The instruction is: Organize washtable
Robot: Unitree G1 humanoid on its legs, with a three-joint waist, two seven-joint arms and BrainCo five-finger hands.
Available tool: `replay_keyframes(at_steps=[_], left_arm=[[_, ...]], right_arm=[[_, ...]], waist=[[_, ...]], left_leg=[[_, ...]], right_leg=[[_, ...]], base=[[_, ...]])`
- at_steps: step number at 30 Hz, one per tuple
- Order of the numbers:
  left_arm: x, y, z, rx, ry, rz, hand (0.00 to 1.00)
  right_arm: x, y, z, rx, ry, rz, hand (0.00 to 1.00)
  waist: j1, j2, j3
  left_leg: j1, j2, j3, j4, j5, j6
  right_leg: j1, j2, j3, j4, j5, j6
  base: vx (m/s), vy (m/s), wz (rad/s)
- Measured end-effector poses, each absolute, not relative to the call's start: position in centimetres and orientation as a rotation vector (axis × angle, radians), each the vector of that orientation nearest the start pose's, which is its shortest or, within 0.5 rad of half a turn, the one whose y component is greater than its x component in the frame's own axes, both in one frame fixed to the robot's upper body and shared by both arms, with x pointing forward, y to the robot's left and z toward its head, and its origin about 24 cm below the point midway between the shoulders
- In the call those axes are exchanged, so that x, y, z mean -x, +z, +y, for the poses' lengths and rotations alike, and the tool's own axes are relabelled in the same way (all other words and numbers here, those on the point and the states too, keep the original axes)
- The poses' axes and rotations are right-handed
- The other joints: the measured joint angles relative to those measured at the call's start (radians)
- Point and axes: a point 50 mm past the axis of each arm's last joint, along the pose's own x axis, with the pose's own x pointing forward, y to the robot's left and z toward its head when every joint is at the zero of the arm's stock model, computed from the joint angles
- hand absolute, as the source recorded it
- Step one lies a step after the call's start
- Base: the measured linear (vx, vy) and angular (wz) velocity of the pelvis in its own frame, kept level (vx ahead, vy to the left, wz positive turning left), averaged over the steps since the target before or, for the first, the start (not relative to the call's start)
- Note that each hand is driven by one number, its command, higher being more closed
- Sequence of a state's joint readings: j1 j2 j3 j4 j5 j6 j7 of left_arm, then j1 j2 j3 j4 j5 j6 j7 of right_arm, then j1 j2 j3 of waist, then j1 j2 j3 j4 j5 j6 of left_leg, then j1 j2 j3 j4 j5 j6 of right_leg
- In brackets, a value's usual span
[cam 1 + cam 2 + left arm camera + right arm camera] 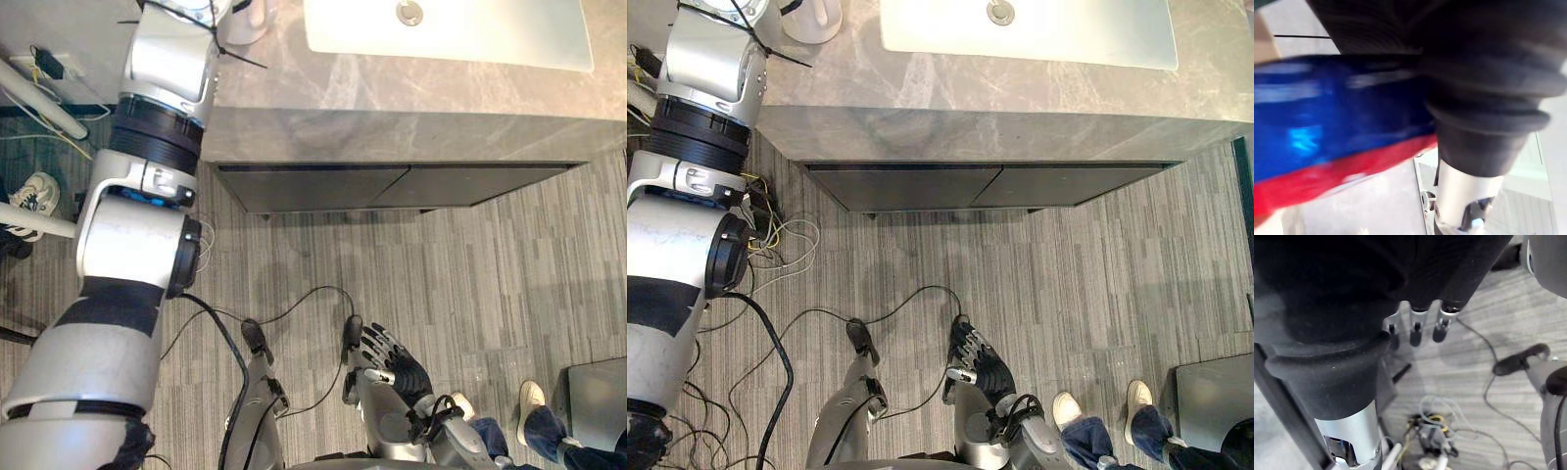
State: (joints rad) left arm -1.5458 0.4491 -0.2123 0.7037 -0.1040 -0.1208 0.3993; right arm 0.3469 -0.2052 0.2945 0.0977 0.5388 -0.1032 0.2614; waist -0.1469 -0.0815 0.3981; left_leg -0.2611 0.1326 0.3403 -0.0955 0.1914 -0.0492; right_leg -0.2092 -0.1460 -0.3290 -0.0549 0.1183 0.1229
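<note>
Progress is hard to call, probably mid-way. Grey marble worktop (411, 83) is seen nearly bare around the white sink (490, 34), with one white cup (813, 18) parked at the corner the left arm is stretched toward. In the left wrist view a blue and red thing (1327, 112) is pressed right up against the left hand (1484, 88). It looks glossy and smeared, maybe a tube or pack, but that can't be settled. Whether it's actually gripped can't be told either. Right hand (392, 357) is hung low near the floor, fingers (1415, 330) loose and apart, nothing held. What's likely left is getting that blue and red thing placed somewhere.
</note>
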Motion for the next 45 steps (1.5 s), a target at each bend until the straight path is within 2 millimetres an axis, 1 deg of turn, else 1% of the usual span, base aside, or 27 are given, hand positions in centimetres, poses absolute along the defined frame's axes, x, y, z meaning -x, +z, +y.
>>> replay_keyframes(at_steps=[10,12,14,17,19,24,25,27,28,31,32,33,34,37,39,40,41,43,44,45], left_arm=[[-35.2,43.6,12.7,-0.245,0.228,-1.011,0.0],[-35.2,43.7,12.7,-0.248,0.224,-1.013,0.0],[-35.0,43.8,12.2,-0.267,0.198,-1.022,0.0],[-35.0,43.8,12.2,-0.266,0.197,-1.021,0.0],[-34.9,44.0,12.1,-0.265,0.194,-1.029,0.0],[-33.7,46.1,12.0,-0.284,0.173,-1.091,0.0],[-33.3,46.6,12.1,-0.281,0.174,-1.111,0.0],[-33.0,46.9,12.7,-0.272,0.179,-1.123,0.0],[-32.8,47.2,13.3,-0.265,0.184,-1.134,0.0],[-31.4,48.2,14.3,-0.277,0.177,-1.199,0.0],[-30.7,48.6,14.7,-0.287,0.176,-1.236,0.0],[-29.9,49.1,15.0,-0.282,0.168,-1.273,0.0],[-29.5,49.3,15.1,-0.283,0.161,-1.29,0.0],[-27.6,50.0,16.8,-0.322,0.169,-1.371,0.0],[-27.2,49.4,17.6,-0.337,0.158,-1.378,0.0],[-27.3,48.2,18.3,-0.331,0.141,-1.372,0.0],[-27.2,47.1,18.9,-0.307,0.132,-1.37,0.0],[-27.2,43.6,20.4,-0.261,0.107,-1.343,0.0],[-27.3,41.8,20.8,-0.246,0.089,-1.312,1.0],[-27.5,39.3,21.3,-0.246,0.064,-1.259,1.0]], right_arm=[[-15.5,-4.1,-13.2,-0.419,0.33,0.356,0.0],[-15.6,-4.0,-13.1,-0.419,0.332,0.352,0.0],[-15.7,-4.0,-13.1,-0.419,0.333,0.352,0.0],[-16.2,-3.7,-12.9,-0.417,0.346,0.336,0.0],[-16.6,-3.4,-12.8,-0.413,0.355,0.323,0.0],[-17.2,-3.1,-12.5,-0.412,0.372,0.316,0.0],[-17.3,-3.1,-12.4,-0.412,0.376,0.317,0.0],[-17.3,-3.2,-12.3,-0.413,0.381,0.324,0.0],[-17.2,-3.3,-12.1,-0.416,0.386,0.333,0.0],[-17.1,-3.6,-11.9,-0.427,0.382,0.348,0.0],[-17.0,-3.8,-11.9,-0.428,0.379,0.359,0.0],[-16.7,-4.0,-12.1,-0.427,0.372,0.371,0.0],[-16.5,-4.2,-12.1,-0.428,0.37,0.379,0.0],[-15.8,-4.8,-12.1,-0.423,0.364,0.417,0.0],[-15.3,-5.2,-12.3,-0.42,0.358,0.439,0.0],[-15.0,-5.6,-12.3,-0.42,0.351,0.459,0.0],[-14.9,-5.9,-12.4,-0.42,0.347,0.474,0.0],[-14.6,-6.2,-12.5,-0.422,0.335,0.485,0.0],[-14.5,-6.2,-12.7,-0.421,0.317,0.486,0.0],[-14.2,-6.4,-12.8,-0.421,0.308,0.494,0.0]], waist=[[0.003,0.008,0.002],[0.005,0.016,-0.001],[0.024,0.034,-0.003],[0.025,0.039,-0.004],[0.025,0.05,-0.013],[0.026,0.069,-0.033],[0.026,0.075,-0.047],[0.027,0.086,-0.073],[0.027,0.091,-0.095],[0.029,0.096,-0.118],[0.034,0.097,-0.136],[0.045,0.098,-0.152],[0.053,0.099,-0.159],[0.066,0.104,-0.196],[0.079,0.105,-0.226],[0.083,0.105,-0.254],[0.085,0.107,-0.269],[0.099,0.11,-0.291],[0.104,0.111,-0.293],[0.111,0.111,-0.298]], left_leg=[[0.01,-0.01,0.0,0.0,0.0,0.0],[0.014,-0.013,-0.001,0.0,0.0,0.0],[0.016,-0.013,0.0,0.0,0.0,0.0],[0.029,-0.011,-0.002,0.0,0.0,0.0],[0.035,-0.012,-0.004,0.0,0.0,0.0],[0.058,-0.012,-0.01,-0.001,0.0,0.0],[0.061,-0.012,-0.01,-0.001,0.0,0.0],[0.069,-0.012,-0.014,-0.001,0.0,0.0],[0.072,-0.011,-0.015,-0.002,0.0,0.0],[0.096,-0.009,-0.021,-0.004,-0.001,-0.001],[0.097,-0.008,-0.023,-0.007,-0.001,-0.001],[0.102,-0.009,-0.029,-0.007,-0.002,-0.001],[0.105,-0.01,-0.035,-0.007,-0.002,-0.001],[0.112,-0.009,-0.055,-0.007,-0.002,-0.001],[0.117,-0.011,-0.073,-0.007,-0.005,-0.005],[0.117,-0.012,-0.082,-0.007,-0.005,-0.005],[0.118,-0.014,-0.092,-0.007,-0.005,-0.006],[0.122,-0.023,-0.11,-0.007,-0.001,-0.001],[0.126,-0.025,-0.118,-0.007,-0.002,-0.001],[0.124,-0.027,-0.129,-0.007,-0.005,-0.006]], right_leg=[[0.011,-0.013,0.0,0.0,0.0,0.0],[0.016,-0.014,-0.001,0.0,0.0,0.0],[0.016,-0.014,0.0,0.001,0.0,0.0],[0.03,-0.015,-0.001,0.0,0.0,0.0],[0.038,-0.014,-0.004,0.0,0.0,0.0],[0.067,-0.014,-0.014,-0.002,0.0,0.0],[0.071,-0.014,-0.015,-0.002,0.0,0.001],[0.084,-0.014,-0.02,-0.007,-0.001,0.001],[0.089,-0.014,-0.021,-0.009,-0.001,0.001],[0.121,-0.012,-0.028,-0.02,-0.002,0.003],[0.126,-0.012,-0.03,-0.024,-0.004,0.006],[0.141,-0.011,-0.036,-0.038,-0.004,0.007],[0.147,-0.01,-0.04,-0.042,-0.004,0.007],[0.172,-0.011,-0.065,-0.042,-0.015,0.022],[0.188,-0.012,-0.083,-0.042,-0.02,0.029],[0.194,-0.013,-0.093,-0.042,-0.023,0.032],[0.203,-0.013,-0.105,-0.043,-0.024,0.034],[0.216,-0.013,-0.125,-0.042,-0.03,0.041],[0.224,-0.013,-0.133,-0.042,-0.032,0.044],[0.226,-0.013,-0.145,-0.042,-0.035,0.046]], base=[[0.0,0.0,0.0],[0.0,0.0,0.0],[0.0,0.0,0.0],[0.0,0.0,0.0],[0.02,-0.009,0.03],[0.01,-0.003,0.04],[0.02,-0.007,0.03],[0.03,-0.009,0.05],[0.04,-0.009,0.04],[0.01,-0.013,0.05],[0.0,-0.014,0.07],[0.01,-0.015,0.08],[0.01,-0.012,0.22],[0.02,-0.008,0.23],[0.02,-0.007,0.24],[0.04,-0.005,0.3],[0.03,0.004,0.33],[0.01,0.023,0.28],[-0.03,0.029,0.26],[-0.04,0.018,0.24]])
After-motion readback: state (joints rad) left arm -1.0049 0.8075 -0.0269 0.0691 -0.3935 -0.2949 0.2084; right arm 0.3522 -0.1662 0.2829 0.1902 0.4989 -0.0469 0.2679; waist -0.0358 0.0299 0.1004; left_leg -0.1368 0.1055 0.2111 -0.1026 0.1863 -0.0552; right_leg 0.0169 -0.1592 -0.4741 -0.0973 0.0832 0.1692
